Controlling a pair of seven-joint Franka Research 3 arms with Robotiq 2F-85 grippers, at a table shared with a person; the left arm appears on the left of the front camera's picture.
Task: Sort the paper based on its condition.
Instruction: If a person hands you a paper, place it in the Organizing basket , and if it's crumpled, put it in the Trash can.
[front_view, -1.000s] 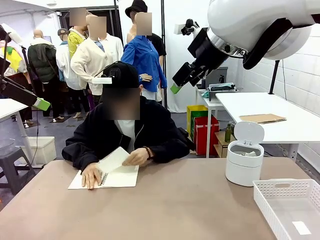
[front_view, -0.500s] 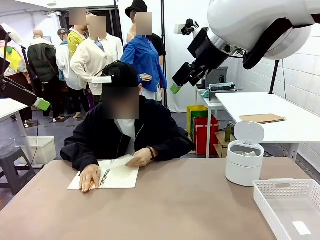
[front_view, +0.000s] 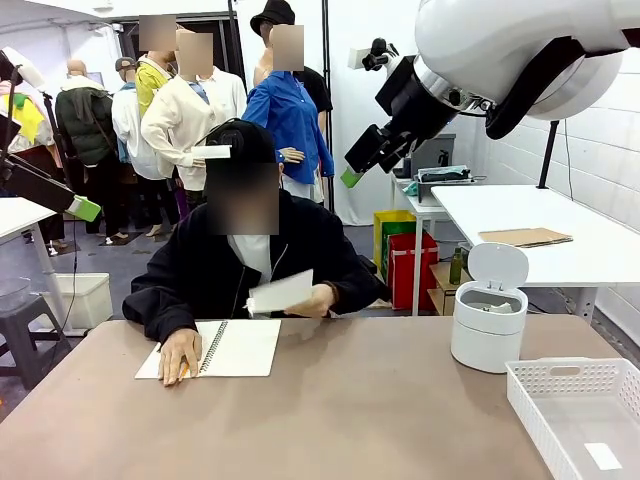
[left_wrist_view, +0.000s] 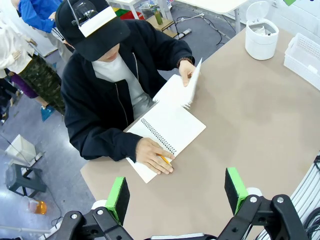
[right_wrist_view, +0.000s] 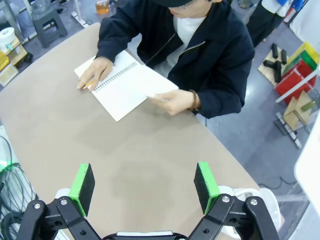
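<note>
The loose white sheet of paper (front_view: 282, 292) is off the table, in the person's hand (front_view: 320, 298) above the white spiral-bound notebook (front_view: 243, 347), far left. The left gripper (left_wrist_view: 177, 192) and right gripper (right_wrist_view: 144, 182) hang wide open and empty. They would do best to wait high until the sheet is laid down.

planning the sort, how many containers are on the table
2: a white lidded bin, lid open, at the far right, and a white basket at the near right corner with a flat slip inside.
</note>
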